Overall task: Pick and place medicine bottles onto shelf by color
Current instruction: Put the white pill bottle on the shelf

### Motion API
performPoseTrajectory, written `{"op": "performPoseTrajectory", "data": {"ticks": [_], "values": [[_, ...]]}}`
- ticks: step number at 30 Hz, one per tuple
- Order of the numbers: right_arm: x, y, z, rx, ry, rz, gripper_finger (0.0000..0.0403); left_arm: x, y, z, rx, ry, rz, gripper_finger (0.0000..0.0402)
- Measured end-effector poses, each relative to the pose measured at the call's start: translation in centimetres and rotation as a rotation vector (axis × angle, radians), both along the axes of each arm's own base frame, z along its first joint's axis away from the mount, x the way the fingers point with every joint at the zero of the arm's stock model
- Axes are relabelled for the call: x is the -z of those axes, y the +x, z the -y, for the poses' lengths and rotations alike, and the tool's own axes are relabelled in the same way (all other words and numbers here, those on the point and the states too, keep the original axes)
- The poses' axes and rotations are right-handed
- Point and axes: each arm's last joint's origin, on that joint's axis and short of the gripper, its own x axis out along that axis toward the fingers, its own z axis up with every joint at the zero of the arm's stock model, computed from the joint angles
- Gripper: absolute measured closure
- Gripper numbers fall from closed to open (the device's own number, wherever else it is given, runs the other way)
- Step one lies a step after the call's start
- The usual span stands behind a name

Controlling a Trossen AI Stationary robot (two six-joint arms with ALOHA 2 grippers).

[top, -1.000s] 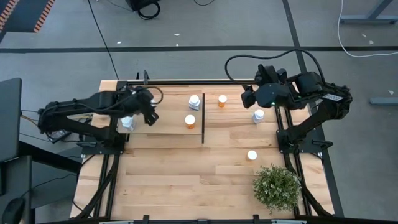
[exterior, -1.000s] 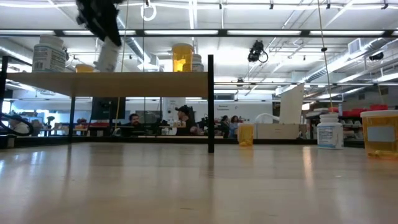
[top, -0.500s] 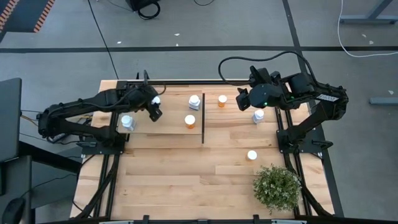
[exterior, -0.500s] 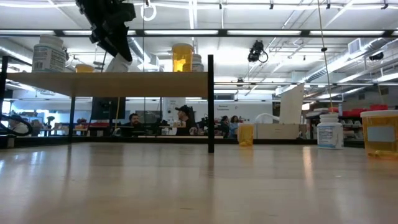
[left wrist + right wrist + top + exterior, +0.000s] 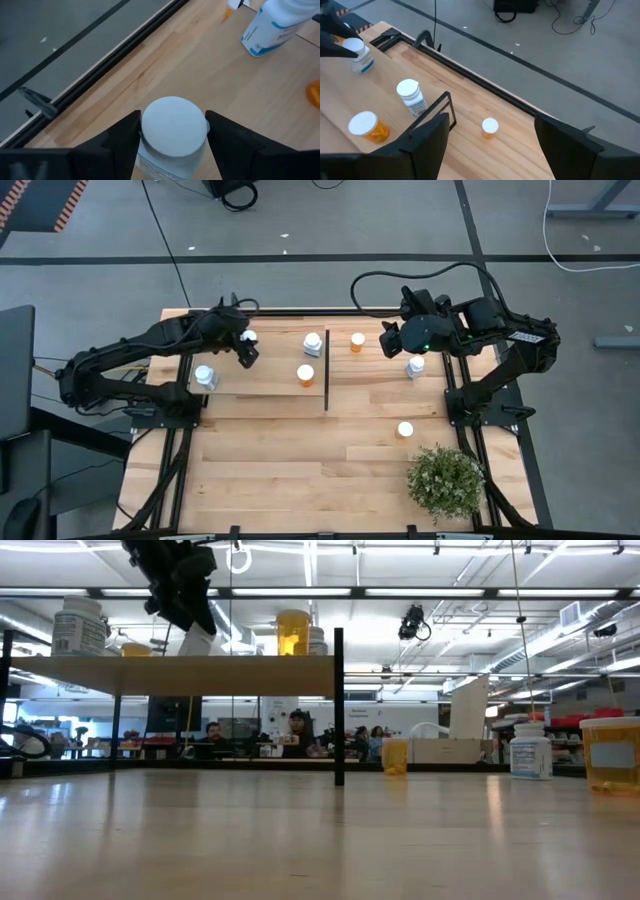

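We start with the light plank-topped bench [image 5: 300, 480] in its black frame, then the raised light-wood shelf [image 5: 270, 380] with its thin black upright divider [image 5: 326, 375]. The left arm has carried its load from a spot already over the shelf towards the far edge over the last second, and the left end effector [image 5: 246, 348] now pinches a white-capped pale medicine bottle [image 5: 172, 132] by its cap, tilted and just above the shelf board, so we judge the placing close but not finished. The right end effector [image 5: 392, 338] has edged in towards the divider and hangs spread and empty near the small orange bottle [image 5: 357, 341] on the bench. On the shelf stand a pale bottle [image 5: 204, 376], another pale one [image 5: 313, 343] and an orange bottle [image 5: 305, 374]. Whether the carried bottle's base touches the board, we cannot tell: the fingers hide it, and the low view shows it only from the side.
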Motion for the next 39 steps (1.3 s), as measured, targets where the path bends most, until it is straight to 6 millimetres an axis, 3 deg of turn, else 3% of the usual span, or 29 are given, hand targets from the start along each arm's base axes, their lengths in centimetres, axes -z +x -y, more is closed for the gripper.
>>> {"op": "performPoseTrajectory", "data": {"ticks": [9, 19, 31, 39], "values": [[0.1, 0.0, 0.0, 0.0, -0.01, -0.009, 0.0105, -0.2, -0.5, 0.1, 0.02, 0.028, -0.027, 0.0192], [0.1, 0.0, 0.0, 0.0, -0.011, -0.011, 0.0105, -0.1, -0.6, -0.1, 0.009, 0.025, -0.034, 0.0163], [0.1, 0.0, 0.0, 0.0, -0.011, -0.011, 0.0105, -0.1, -0.7, 0.0, 0.01, 0.022, -0.042, 0.0165], [0.1, 0.0, 0.0, 0.002, -0.008, -0.008, 0.0105, -2.4, -0.3, 0.5, 0.018, 0.066, 0.154, 0.0169]]}}
